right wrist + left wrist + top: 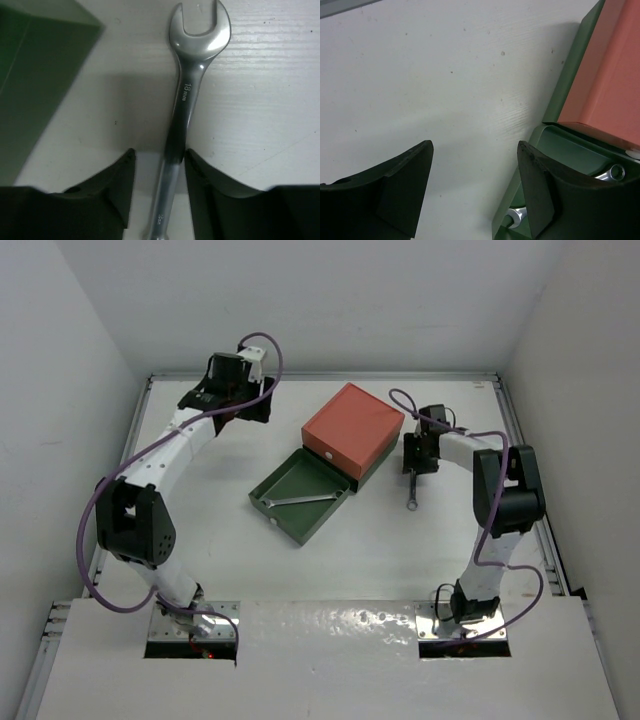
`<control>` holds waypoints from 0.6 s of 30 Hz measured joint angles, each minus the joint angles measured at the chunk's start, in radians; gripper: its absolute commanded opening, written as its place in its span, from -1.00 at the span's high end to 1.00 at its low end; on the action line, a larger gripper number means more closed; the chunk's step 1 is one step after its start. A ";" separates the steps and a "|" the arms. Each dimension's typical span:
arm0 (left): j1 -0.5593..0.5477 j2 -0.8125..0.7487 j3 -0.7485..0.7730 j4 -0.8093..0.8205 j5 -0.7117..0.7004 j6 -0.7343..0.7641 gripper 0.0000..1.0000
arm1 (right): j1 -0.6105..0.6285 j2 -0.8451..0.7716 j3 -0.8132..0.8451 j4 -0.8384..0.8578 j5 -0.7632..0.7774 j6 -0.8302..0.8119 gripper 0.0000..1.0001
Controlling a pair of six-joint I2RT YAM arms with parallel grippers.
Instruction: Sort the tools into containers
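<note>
Sorting stands about halfway, judging by how things lie. One silver wrench (300,500) already rests diagonally on the floor of the open dark green box (285,478) near the middle of the bench. The second wrench (186,95) lies flat on the bare bench, between the boxes and the right edge, and has not yet gone into a container. The orange-red box (352,430) sits toward the far edge, overlapping the far part of the green one. Its top is turned up, so I cannot tell what it holds. No thin black rod tools show anywhere that I can make out.

The right tool (160,155) straddles the second wrench's shank with its jaws part-way apart. One finger is at or against the metal, while a strip of bench shows on the other side, so nothing is clamped yet. The left tool (475,150) hangs wide open and empty near the far left corner, beside the boxes.

Both wrenches are slim polished steel, mirror-bright, with a flat shank carrying a small stamp and a forked open end. The boxes are flat, square and matte, with crisp edges and smooth walls. The white bench has a faint brushed grain, and the fingers (115,190) are dull black and wedge-shaped.
</note>
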 measured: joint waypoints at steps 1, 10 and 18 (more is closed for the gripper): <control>0.000 0.000 -0.001 0.000 -0.001 -0.003 -0.32 | 0.008 0.003 0.002 0.000 0.015 -0.002 0.32; 0.018 0.000 -0.001 0.001 -0.008 -0.009 -0.32 | 0.006 -0.022 -0.042 0.040 0.093 0.050 1.00; 0.019 0.000 -0.001 0.004 -0.009 -0.010 -0.32 | -0.010 -0.199 -0.259 0.141 0.014 0.047 1.00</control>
